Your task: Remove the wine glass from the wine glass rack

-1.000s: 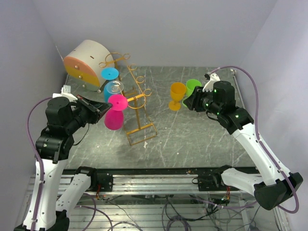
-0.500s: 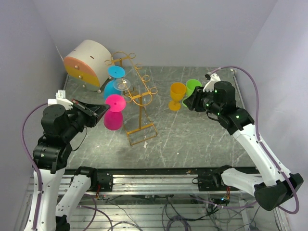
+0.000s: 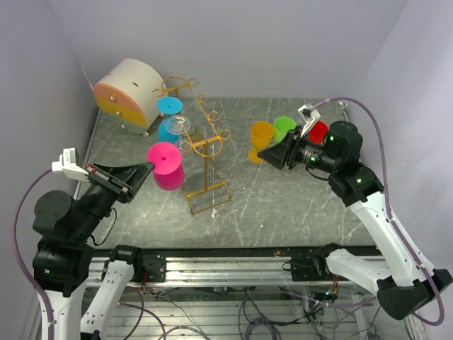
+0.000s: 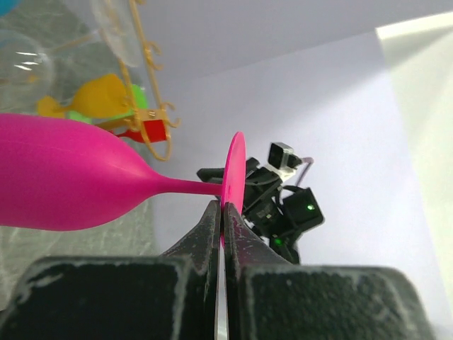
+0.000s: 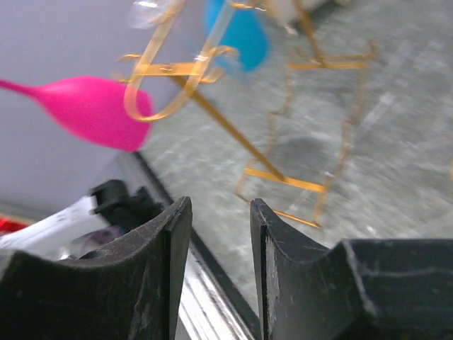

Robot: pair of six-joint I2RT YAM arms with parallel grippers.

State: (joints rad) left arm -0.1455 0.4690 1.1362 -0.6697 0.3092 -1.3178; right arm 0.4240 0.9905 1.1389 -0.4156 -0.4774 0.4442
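My left fingers (image 4: 221,205) are pressed together on the foot rim of one pink wine glass (image 4: 71,188), which I hold upside down, just left of the single wine glass rack (image 3: 207,152) and apart from it. Two glasses hang on the rack, a blue glass (image 3: 168,131) and a clear glass (image 3: 178,125). My right fingers (image 5: 219,212) are spread with nothing between them, beside three upright glasses on the surface (image 3: 283,198): an orange glass (image 3: 261,138), a green glass (image 3: 284,126) and a red glass (image 3: 318,132). One drum-shaped box (image 3: 127,88) stands far left.

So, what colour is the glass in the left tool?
The wine glass is bright pink, clearest in left wrist view.
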